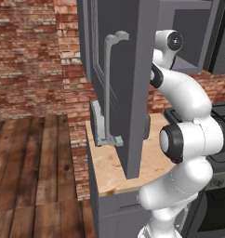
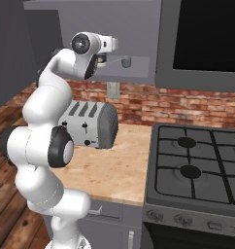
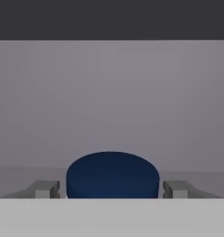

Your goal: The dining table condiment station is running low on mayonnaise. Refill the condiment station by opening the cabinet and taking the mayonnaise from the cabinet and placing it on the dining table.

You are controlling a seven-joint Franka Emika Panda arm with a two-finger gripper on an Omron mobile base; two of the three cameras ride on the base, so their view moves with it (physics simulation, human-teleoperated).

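The mayonnaise shows as a dark navy round lid at the bottom of the hand view, in front of the cabinet's plain grey back wall. My gripper is open, with one grey fingertip on each side of the lid and a small gap on both sides. The jar's body is hidden below the lid. The cabinet door with its silver bar handle stands swung open, and my arm reaches past it into the cabinet. The dining table is out of view.
A silver toaster stands on the wooden counter below the cabinet. A gas stove adjoins it on the right, with a dark panel above. The open door edge hangs over the counter close to my arm. Wood floor lies to the left.
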